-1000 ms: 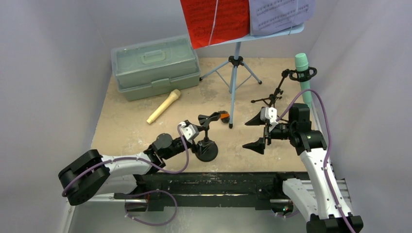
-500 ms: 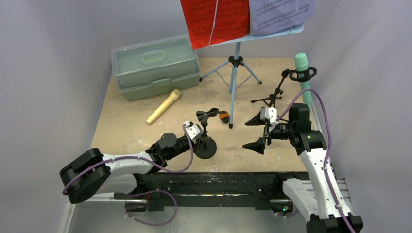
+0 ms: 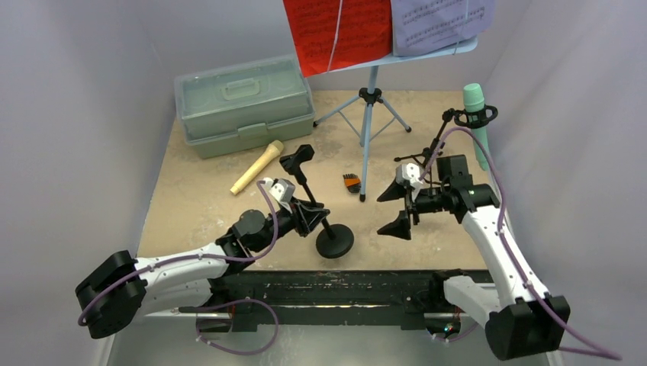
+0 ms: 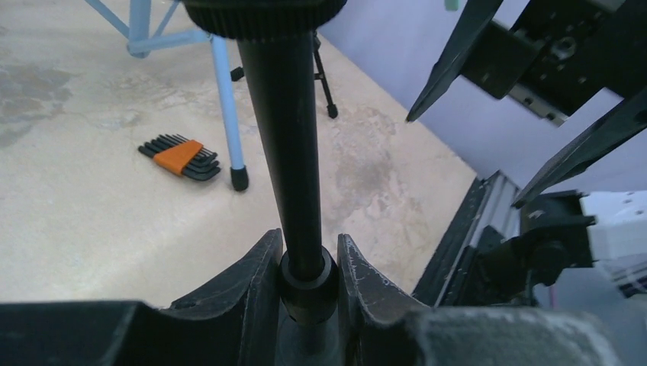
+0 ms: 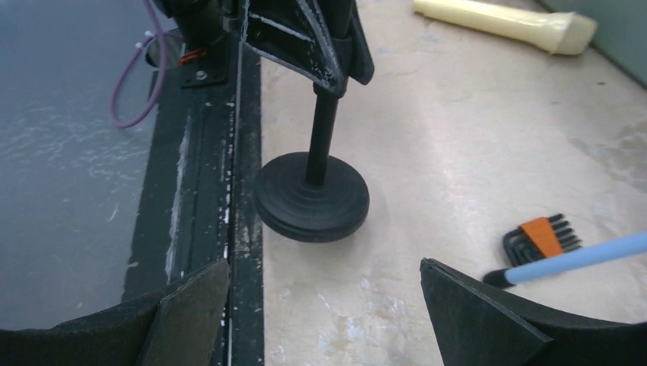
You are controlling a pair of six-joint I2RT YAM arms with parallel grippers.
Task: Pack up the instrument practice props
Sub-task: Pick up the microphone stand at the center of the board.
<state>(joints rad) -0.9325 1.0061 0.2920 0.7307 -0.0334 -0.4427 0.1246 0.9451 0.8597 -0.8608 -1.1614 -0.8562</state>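
**Mic holder point(image 3: 334, 242) pinched and leaning, nothing packed that I can see**

I've got the left pincer point(image 4: 307, 284) pressed together on the holder's stem, about midway up, well above the round base. The holder leans, its clip end tipped away beyond the pincer, and I can't tell whether the base rim touches the table point(image 3: 198, 206). The right pincer point(image 3: 393, 211) is spread wide and holds nothing, hovering just to the right of that base.

Progress, by my reckoning: early. The green case point(image 3: 244, 103) sits well beyond the left pincer with its lid down. The tan microphone point(image 3: 258, 168) lies between the two. Beyond the right pincer, the teal microphone point(image 3: 477, 122) stands in the tripod holder point(image 3: 435, 149). The blue music stand point(image 3: 368, 122) is up on its legs with the red sheet point(image 3: 336, 30) and purple sheet point(image 3: 439, 19) on it. All of that is left to do.

The surface is a mottled tan board. Plain pale walls close in on three sides.
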